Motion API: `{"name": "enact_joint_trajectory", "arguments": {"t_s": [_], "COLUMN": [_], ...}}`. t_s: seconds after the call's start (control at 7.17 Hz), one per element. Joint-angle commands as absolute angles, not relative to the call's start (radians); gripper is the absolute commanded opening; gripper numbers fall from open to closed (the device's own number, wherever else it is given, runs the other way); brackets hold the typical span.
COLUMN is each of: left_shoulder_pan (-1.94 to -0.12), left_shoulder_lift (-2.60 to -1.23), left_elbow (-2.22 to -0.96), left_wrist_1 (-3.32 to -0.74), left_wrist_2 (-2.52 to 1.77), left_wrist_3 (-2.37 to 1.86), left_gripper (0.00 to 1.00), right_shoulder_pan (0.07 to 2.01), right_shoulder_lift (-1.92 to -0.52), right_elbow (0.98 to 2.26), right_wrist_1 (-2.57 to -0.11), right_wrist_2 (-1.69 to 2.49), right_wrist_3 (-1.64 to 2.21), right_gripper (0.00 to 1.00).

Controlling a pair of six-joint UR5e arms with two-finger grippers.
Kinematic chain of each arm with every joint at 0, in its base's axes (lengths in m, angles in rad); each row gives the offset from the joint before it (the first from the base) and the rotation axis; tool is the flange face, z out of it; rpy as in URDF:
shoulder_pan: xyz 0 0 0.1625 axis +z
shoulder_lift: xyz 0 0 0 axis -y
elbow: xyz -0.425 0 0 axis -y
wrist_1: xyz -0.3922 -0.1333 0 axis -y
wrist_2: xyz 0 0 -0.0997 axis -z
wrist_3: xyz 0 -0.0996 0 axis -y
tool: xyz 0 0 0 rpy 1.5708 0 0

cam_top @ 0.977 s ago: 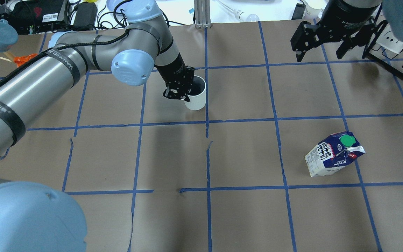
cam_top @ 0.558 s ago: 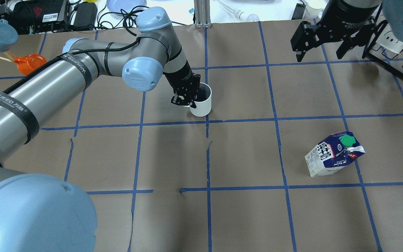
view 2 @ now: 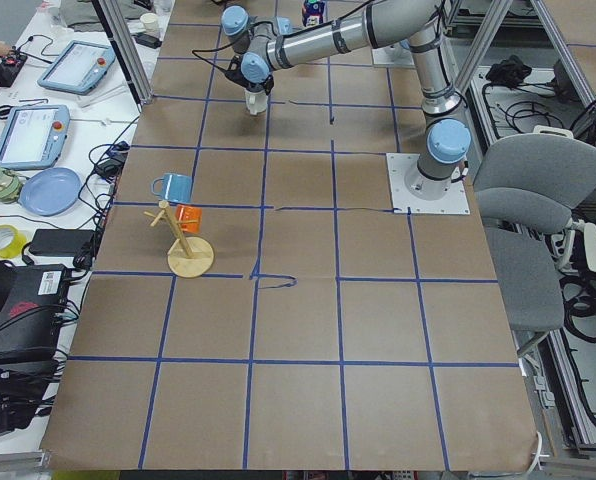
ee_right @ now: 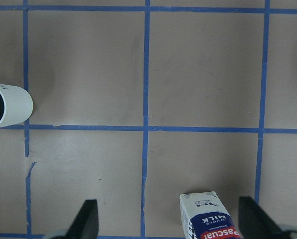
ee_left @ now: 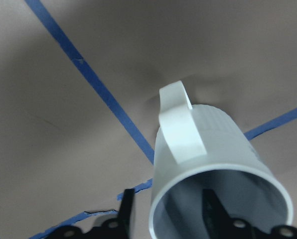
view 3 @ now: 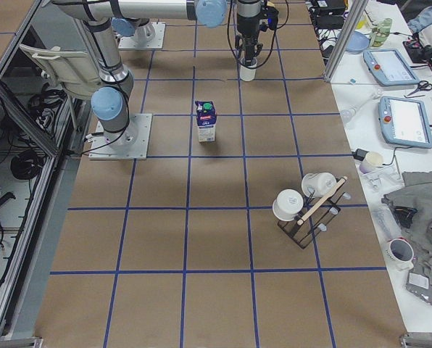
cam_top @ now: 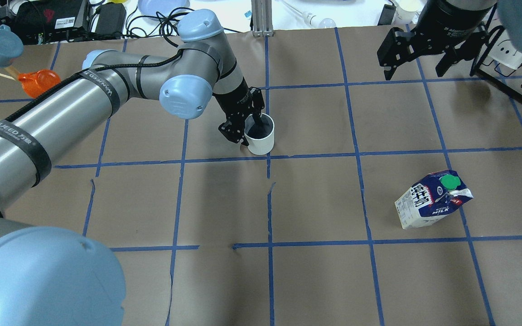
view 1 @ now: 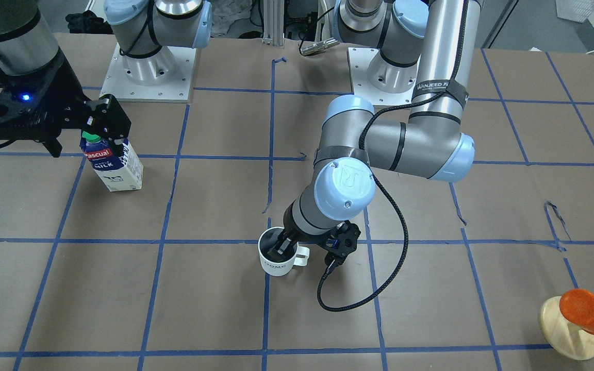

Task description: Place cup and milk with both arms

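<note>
Once left fingers (ee_left: 127, 209) spread astride its rim, cup (cam_top: 261, 142) standing, milk (cam_top: 428, 201) unmoved

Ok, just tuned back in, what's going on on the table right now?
The left gripper is down at the cup, which stands upright on the table. Its fingers straddle the wall beside the handle, one inside, one outside, and look parted rather than clamped. The milk stands apart, untouched; the right gripper hangs open, holding nothing.

"Pascual", "MILK" on milk (view 1: 113, 166); "HOME" on cup (view 1: 275, 262); "WANJEED" on left arm (view 1: 437, 86)
</note>
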State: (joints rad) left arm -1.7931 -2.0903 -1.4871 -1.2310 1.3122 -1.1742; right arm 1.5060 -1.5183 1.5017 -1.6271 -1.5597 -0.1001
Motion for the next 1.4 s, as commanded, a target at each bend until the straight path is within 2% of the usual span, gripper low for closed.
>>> {"name": "enact_joint_trajectory", "arguments": {"t_s": [0.0, 0.28, 0.56, 0.84, 1.26], "left_shoulder_pan": [-1.77, -1.677, -1.58, -1.52, -1.522], "left_shoulder_lift": [-2.048, -1.985, -1.919, -1.849, -1.8], "left_elbow": [-1.439, -1.369, -1.355, -1.373, -1.44], "left_wrist_1": [-1.296, -1.472, -1.505, -1.508, -1.499], "left_wrist_2": [1.368, 1.532, 1.635, 1.641, 1.629], "left_wrist_3": [-0.989, -0.612, -0.376, -0.305, -0.299], "left_gripper": [0.98, 1.0, 1.0, 1.0, 1.0], "right_shoulder_pan": [1.482, 1.427, 1.379, 1.355, 1.344], "right_shoulder_lift": [-1.525, -1.563, -1.598, -1.591, -1.6], "right_elbow": [1.531, 1.619, 1.73, 1.797, 1.995], "right_wrist_1": [-1.602, -1.534, -1.542, -1.56, -1.704], "right_wrist_2": [-1.572, -1.575, -1.659, -1.674, -1.683], "right_wrist_3": [-0.276, -0.363, -0.402, -0.399, -0.4], "right_gripper": [1.0, 1.0, 1.0, 0.98, 0.98]}}
